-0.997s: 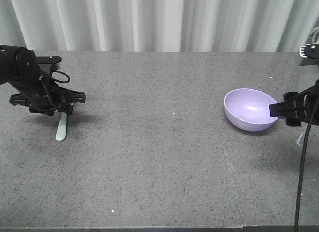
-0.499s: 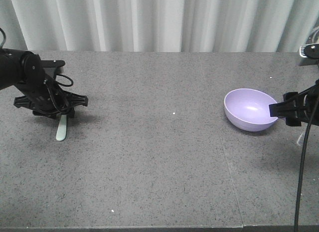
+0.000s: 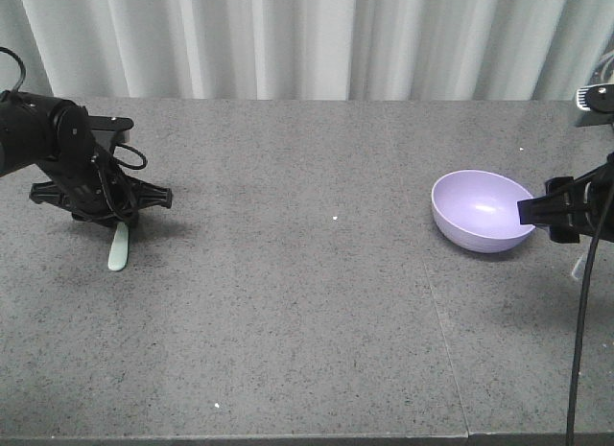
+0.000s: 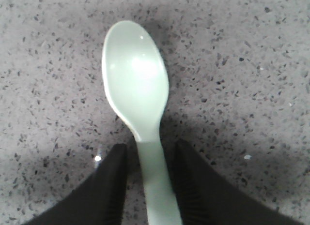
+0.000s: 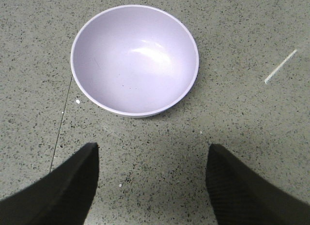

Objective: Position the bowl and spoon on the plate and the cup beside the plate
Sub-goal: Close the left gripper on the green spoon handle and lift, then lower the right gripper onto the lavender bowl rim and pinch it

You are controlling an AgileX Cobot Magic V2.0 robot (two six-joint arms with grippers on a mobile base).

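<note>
The pale mint-green spoon lies flat on the grey table at the far left. My left gripper hangs low over its handle. In the left wrist view the spoon points scoop-away, and the left gripper is open. Its fingers stand close on either side of the handle with a thin gap on each side. The lavender bowl sits upright and empty at the right. My right gripper is open just beside it, the bowl ahead of its fingertips. The plate and cup are out of view.
A white curtain closes off the back of the table. A seam runs front to back left of the bowl. A thin white streak lies on the table right of the bowl. The right arm's black cable hangs at the right edge.
The left arm has shifted a little to the right over the spoon handle. The spoon, the bowl and the right arm have not moved.
</note>
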